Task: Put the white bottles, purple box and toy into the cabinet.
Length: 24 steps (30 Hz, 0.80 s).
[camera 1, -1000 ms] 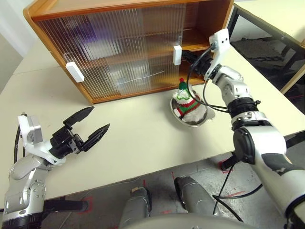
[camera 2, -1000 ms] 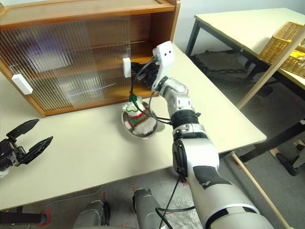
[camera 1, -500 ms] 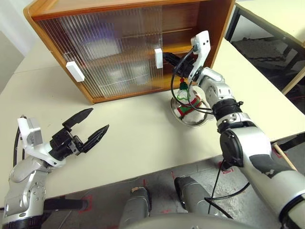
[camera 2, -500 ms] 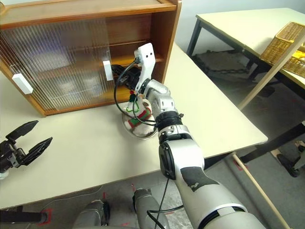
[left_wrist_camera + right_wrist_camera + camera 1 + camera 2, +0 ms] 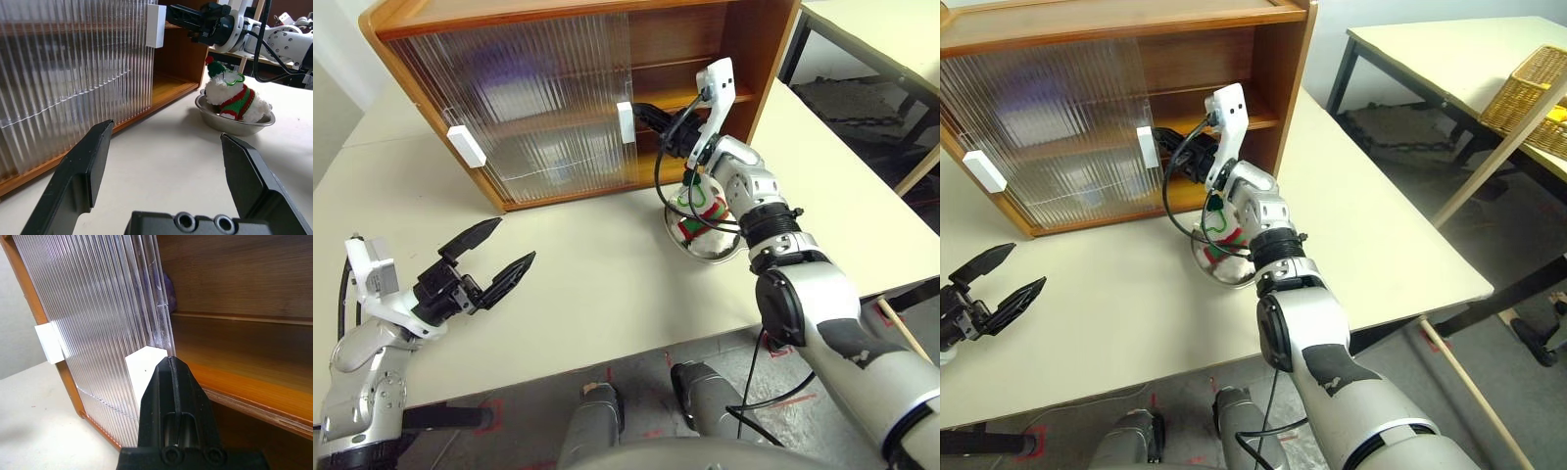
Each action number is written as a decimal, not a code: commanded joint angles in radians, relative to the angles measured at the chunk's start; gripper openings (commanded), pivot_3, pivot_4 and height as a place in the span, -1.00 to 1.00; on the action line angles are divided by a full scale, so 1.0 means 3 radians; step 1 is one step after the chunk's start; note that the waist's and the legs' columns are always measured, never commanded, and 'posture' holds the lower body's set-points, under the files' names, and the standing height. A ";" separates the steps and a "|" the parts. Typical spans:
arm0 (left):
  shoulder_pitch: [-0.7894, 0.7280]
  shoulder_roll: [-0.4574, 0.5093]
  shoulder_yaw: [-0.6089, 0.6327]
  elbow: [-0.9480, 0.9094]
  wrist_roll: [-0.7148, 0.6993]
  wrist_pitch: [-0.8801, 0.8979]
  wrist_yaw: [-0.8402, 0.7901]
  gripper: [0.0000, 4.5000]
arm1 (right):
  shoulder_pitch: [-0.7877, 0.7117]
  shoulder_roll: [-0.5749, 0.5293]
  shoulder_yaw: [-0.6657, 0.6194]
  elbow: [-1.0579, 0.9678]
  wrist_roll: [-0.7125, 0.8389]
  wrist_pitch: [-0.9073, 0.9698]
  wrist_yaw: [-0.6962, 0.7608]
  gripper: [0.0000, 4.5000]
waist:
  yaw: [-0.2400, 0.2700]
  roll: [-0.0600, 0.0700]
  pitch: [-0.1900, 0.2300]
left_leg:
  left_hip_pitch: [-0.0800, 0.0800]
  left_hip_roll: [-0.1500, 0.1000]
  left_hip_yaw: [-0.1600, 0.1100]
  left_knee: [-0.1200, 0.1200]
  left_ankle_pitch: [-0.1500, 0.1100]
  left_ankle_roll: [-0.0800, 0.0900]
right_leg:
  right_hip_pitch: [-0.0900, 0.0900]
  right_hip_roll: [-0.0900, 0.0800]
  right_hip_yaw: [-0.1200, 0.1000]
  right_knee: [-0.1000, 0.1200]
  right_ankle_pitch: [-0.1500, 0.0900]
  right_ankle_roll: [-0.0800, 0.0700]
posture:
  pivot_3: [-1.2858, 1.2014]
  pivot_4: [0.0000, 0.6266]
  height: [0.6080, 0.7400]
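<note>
Left eye view: the right gripper (image 5: pixel 641 111), fingers pressed together, is pushing the door handle (image 5: pixel 625 120) further leftward, widening the cabinet (image 5: pixel 744 59) opening for the toy (image 5: pixel 700 211) sitting in the bowl (image 5: pixel 705 245).

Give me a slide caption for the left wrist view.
Open left gripper faces the plush toy in its steel bowl, beside the cabinet.

right gripper (image 5: pixel 643 111) moved left | sliding door handle (image 5: pixel 625 121) pushed left with it | cabinet (image 5: pixel 724 39) right side now open
</note>
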 commanded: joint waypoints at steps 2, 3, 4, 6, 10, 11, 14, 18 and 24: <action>0.0004 -0.0003 -0.0018 0.0016 0.0046 -0.0027 -0.0009 1.00 | -0.0032 -0.0094 0.0046 -0.0066 0.0012 0.0081 0.0096 -0.92 | 0.0005 0.0000 0.0000 | 0.0000 0.0008 -0.0001 -0.0001 -0.0001 -0.0001 | -0.0005 0.0008 -0.0002 0.0005 -0.0001 -0.0007 | -0.06 -0.64 1.00; 0.0003 -0.0007 -0.0019 0.0020 0.0051 -0.0033 -0.0009 1.00 | -0.0023 -0.0167 0.0027 -0.0070 0.0030 0.0102 0.0153 -0.82 | 0.0013 -0.0001 0.0000 | 0.0000 0.0010 -0.0001 -0.0001 -0.0001 -0.0001 | -0.0008 0.0009 -0.0003 0.0011 -0.0003 -0.0011 | -0.06 -0.64 1.00; -0.0017 -0.0014 -0.0005 0.0055 0.0072 -0.0073 -0.0003 1.00 | 0.0021 -0.0297 -0.0031 -0.0128 0.0128 0.0213 0.0337 -0.71 | 0.0027 -0.0001 0.0000 | 0.0001 0.0010 -0.0001 -0.0001 -0.0001 -0.0001 | -0.0009 0.0009 -0.0004 0.0017 -0.0005 -0.0015 | -0.05 -0.64 1.00; -0.0057 -0.0020 0.0013 0.0106 0.0095 -0.0116 0.0007 1.00 | 0.0129 -0.0522 -0.0094 -0.0290 0.0305 0.0524 0.0648 -0.42 | 0.0074 -0.0002 0.0000 | 0.0001 0.0010 -0.0001 -0.0001 0.0000 -0.0002 | -0.0009 0.0009 -0.0004 0.0020 -0.0006 -0.0015 | -0.05 -0.65 1.00; -0.0094 -0.0013 0.0000 0.0130 0.0094 -0.0133 0.0007 1.00 | 0.0366 -0.0940 0.0010 -0.0700 0.0409 0.1060 0.1003 0.25 | 0.0132 -0.0004 0.0000 | 0.0002 0.0008 0.0000 0.0005 0.0003 -0.0008 | -0.0002 0.0010 -0.0004 0.0020 -0.0008 -0.0014 | -0.06 -0.66 1.00; -0.0099 -0.0013 -0.0001 0.0137 0.0094 -0.0138 0.0002 1.00 | 0.0451 -0.1079 0.0022 -0.0876 0.0424 0.1176 0.1053 0.39 | 0.0142 -0.0004 0.0000 | 0.0003 0.0008 0.0001 0.0007 0.0004 -0.0009 | -0.0001 0.0009 -0.0004 0.0020 -0.0008 -0.0014 | -0.06 -0.67 1.00; -0.0105 -0.0009 0.0005 0.0169 0.0092 -0.0155 -0.0020 1.00 | 0.0629 -0.1403 0.0040 -0.1355 0.0534 0.1586 0.1149 0.93 | 0.0162 -0.0003 0.0000 | 0.0004 0.0007 0.0003 0.0011 0.0005 -0.0010 | 0.0002 0.0010 -0.0003 0.0022 -0.0008 -0.0014 | -0.07 -0.68 1.00; -0.0154 0.0015 0.0005 0.0267 0.0096 -0.0190 -0.0069 1.00 | 0.0901 -0.1857 0.0209 -0.2022 0.0643 0.2156 0.1390 0.98 | 0.0165 -0.0004 0.0000 | 0.0012 0.0006 0.0005 0.0015 0.0005 -0.0010 | 0.0006 0.0010 -0.0002 0.0031 -0.0009 -0.0011 | -0.08 -0.68 1.00; -0.0259 0.0050 -0.0001 0.0343 0.0101 -0.0187 -0.0096 1.00 | 0.1247 -0.2530 0.0598 -0.2843 0.0776 0.3053 0.1622 0.98 | 0.0162 -0.0007 0.0002 | 0.0053 0.0001 0.0005 0.0014 0.0005 -0.0010 | 0.0047 0.0017 -0.0001 0.0037 -0.0038 0.0035 | -0.08 -0.68 1.00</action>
